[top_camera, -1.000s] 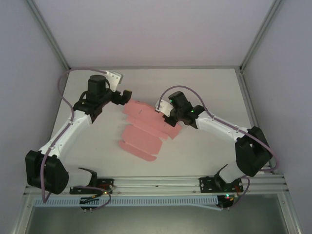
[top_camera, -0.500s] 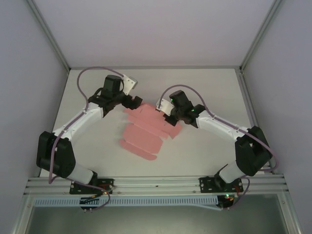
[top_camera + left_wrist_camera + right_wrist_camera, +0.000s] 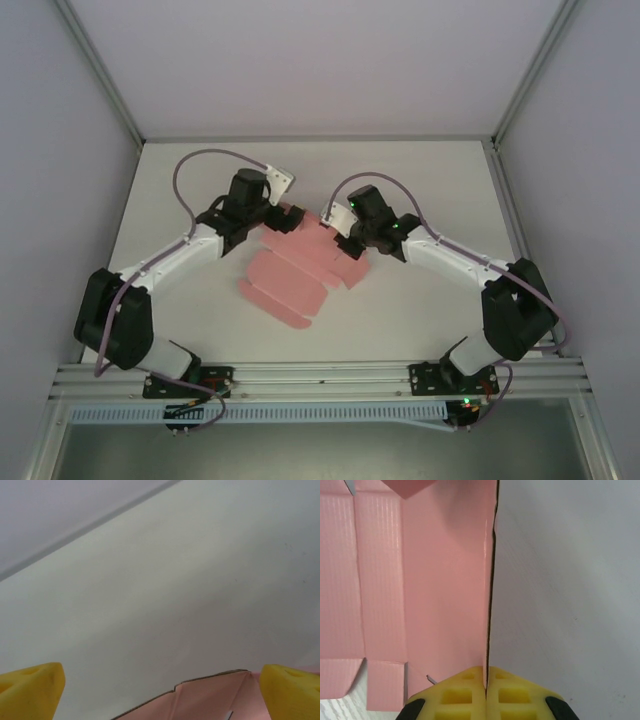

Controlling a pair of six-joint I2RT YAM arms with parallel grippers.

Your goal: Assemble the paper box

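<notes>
The paper box (image 3: 295, 270) is a flat pink die-cut sheet with flaps, lying mid-table. My right gripper (image 3: 336, 222) is shut on its far right edge, and in the right wrist view the yellow fingers (image 3: 455, 697) pinch that edge, which stands up on edge away from them, with the rest of the sheet (image 3: 440, 580) spreading to the left. My left gripper (image 3: 284, 214) is open at the sheet's far left corner. In the left wrist view its yellow fingertips (image 3: 30, 690) stand wide apart, with a pink flap (image 3: 210, 700) low between them, untouched.
The white table (image 3: 430, 180) is walled by grey panels at the back and sides. An aluminium rail (image 3: 320, 378) runs along the near edge by the arm bases. Both arms' cables arc above the wrists.
My left arm has swung right and forward, bringing its open gripper to the sheet's far left corner. The sheet's near end has shifted slightly left. The right gripper has stayed put.
</notes>
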